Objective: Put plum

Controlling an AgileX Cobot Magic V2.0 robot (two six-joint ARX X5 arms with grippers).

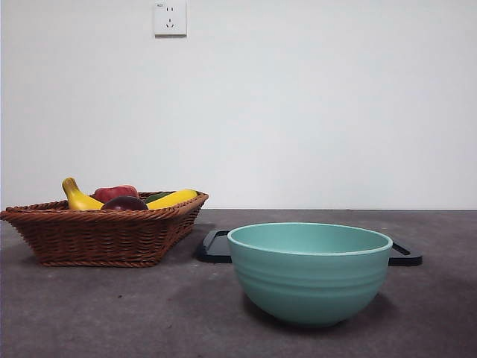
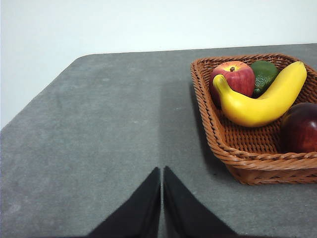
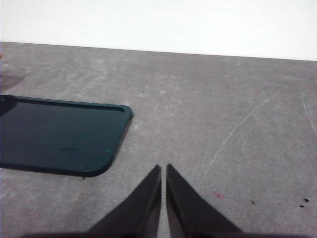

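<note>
The dark maroon plum [image 1: 124,203] lies in the brown wicker basket [image 1: 97,235] at the left; in the left wrist view the plum [image 2: 300,127] sits in the basket's [image 2: 233,156] near corner. My left gripper [image 2: 162,171] is shut and empty, above bare table beside the basket. My right gripper [image 3: 163,167] is shut and empty, above bare table next to the black tray [image 3: 54,136]. Neither gripper shows in the front view.
The basket also holds a yellow banana [image 2: 262,99], a red apple [image 2: 234,79] and a green fruit [image 2: 265,74]. A teal bowl [image 1: 309,272] stands at the front centre with the black tray [image 1: 216,246] behind it. The table's edge [image 2: 34,104] runs past the left gripper.
</note>
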